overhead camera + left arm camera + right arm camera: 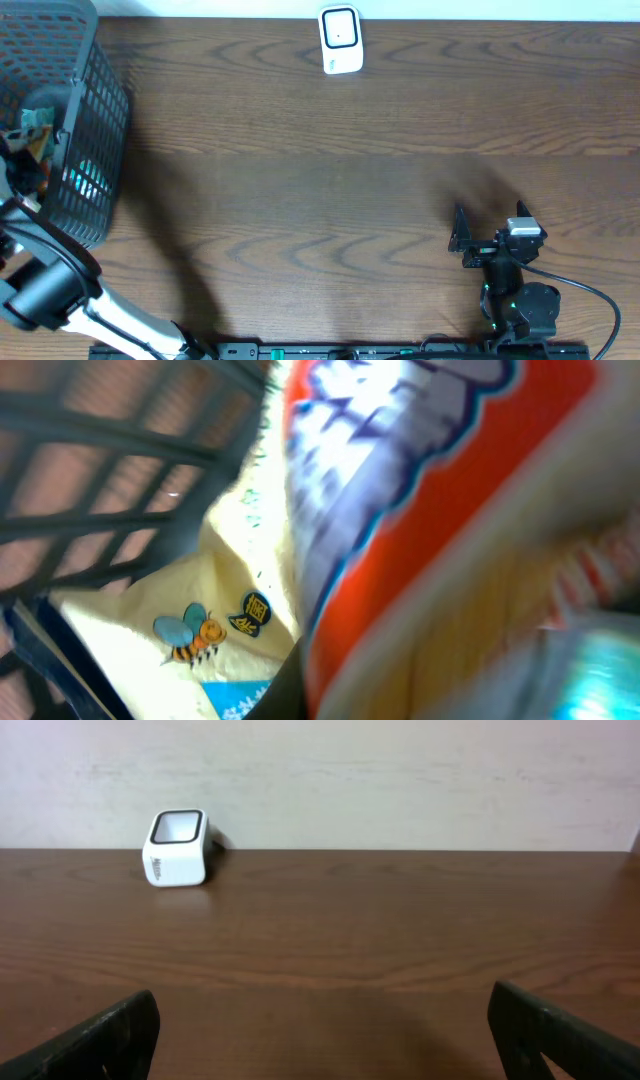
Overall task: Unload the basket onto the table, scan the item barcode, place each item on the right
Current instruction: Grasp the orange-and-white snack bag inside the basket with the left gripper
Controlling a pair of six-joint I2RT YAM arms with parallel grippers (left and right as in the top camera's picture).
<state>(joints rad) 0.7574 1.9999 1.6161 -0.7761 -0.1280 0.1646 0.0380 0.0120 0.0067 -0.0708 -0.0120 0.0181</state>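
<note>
An orange, white and blue snack packet [430, 490] fills the left wrist view, blurred and pressed right up against the camera. My left gripper is down inside the dark grey plastic basket [95, 120] at the table's left edge and is shut on this packet; its fingers barely show. A cream packet with a bee print [200, 610] lies beneath. The white barcode scanner [340, 40] stands at the table's far edge, also in the right wrist view [177, 848]. My right gripper [489, 212] rests open and empty near the front right [325, 1040].
The basket's dark plastic walls [100, 440] close in round the left gripper. A teal item [85, 180] shows through the basket's mesh. The left arm [45, 290] reaches in from the front left corner. Bare wood tabletop [320, 200] lies between basket, scanner and right arm.
</note>
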